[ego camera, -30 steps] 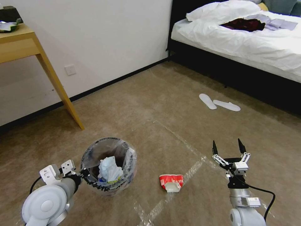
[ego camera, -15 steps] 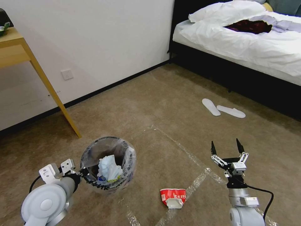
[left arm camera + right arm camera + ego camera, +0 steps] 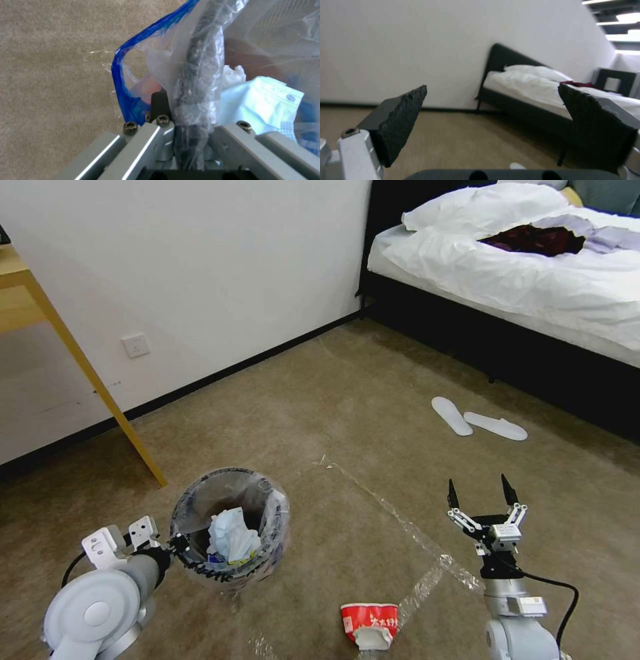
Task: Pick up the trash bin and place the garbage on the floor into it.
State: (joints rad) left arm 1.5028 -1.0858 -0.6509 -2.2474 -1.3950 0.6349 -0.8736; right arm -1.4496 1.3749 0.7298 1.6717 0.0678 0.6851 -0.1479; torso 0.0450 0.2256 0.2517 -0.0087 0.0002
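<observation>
Bedroom with beige carpet floor point(image 3: 347, 400) crossed by shiny tape strips point(image 3: 400, 527), white wall behind, dark-framed bed point(image 3: 507, 280) toward the far right corner, wooden table leg point(image 3: 100, 400) by the wall on the left, two white slippers point(image 3: 477, 420) lying near the bed.

Left gripper point(image 3: 175, 548) clamped on the near rim of the trash bin point(image 3: 230, 527), pinching dark rim and crinkled liner together; seen close up in the left wrist view, rim and plastic point(image 3: 196, 75) running straight between the closed fingers. Held by the rim probably to keep the mouth upward and open, ready to receive litter, and to let the bin travel with the robot. Whether the bin hangs just clear of the carpet or rests on it: impossible to tell. Already inside: a bluish-white crumpled face mask point(image 3: 230, 537) and some wrappers.

Right gripper point(image 3: 481, 499) spread wide and empty, fingers pointing forward and up, well above the carpet; through the right wrist view, bed and wall visible between the two black pads point(image 3: 403, 117). Likely kept open so as to be ready for the next grasp.

Remaining garbage: a crushed red-and-white paper bowl point(image 3: 369, 621) on the carpet beside a tape strip, between the two arms and close to the robot, apart from both grippers. Judged as mid-task, bowl not yet collected.
</observation>
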